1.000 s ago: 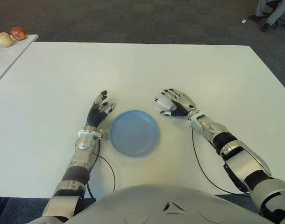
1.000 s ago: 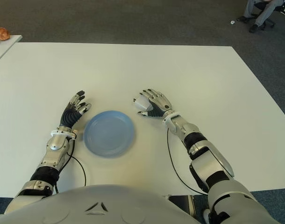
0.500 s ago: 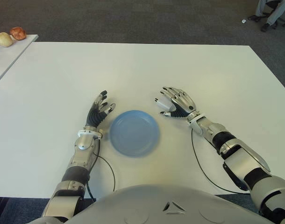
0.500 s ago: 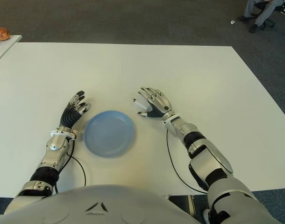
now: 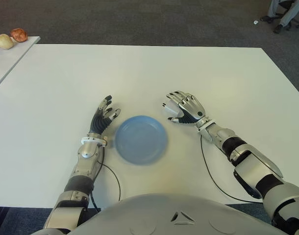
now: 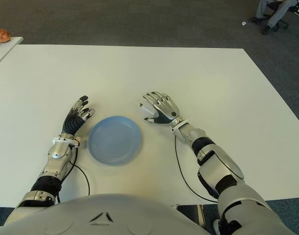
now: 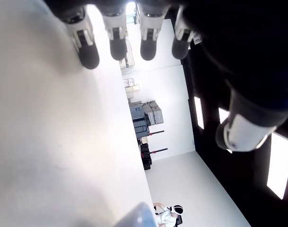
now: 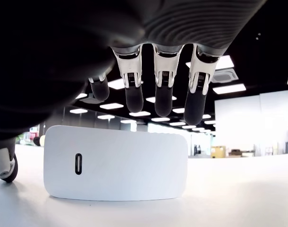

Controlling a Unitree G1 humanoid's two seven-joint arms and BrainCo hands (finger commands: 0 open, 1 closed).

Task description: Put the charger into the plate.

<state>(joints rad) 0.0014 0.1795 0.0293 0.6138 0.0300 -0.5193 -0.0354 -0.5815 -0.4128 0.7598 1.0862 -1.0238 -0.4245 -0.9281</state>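
Arching lower than before, right hand (image 5: 186, 108) fingers over charger (image 8: 115, 163)

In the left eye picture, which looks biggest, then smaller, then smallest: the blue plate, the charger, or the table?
1. Table
2. Plate
3. Charger, partly hidden under the right robot hand, but clearly far smaller than the plate.

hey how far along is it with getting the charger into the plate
Nothing is finished yet: the blue plate holds nothing. In hand: the right hand is cupped over the white charger, which sits on the table just right of the plate; its fingers hang above the charger, not closed on it. Left to do: grasp, lift, carry it left and set it in the plate. The left hand shows idle left of the plate.
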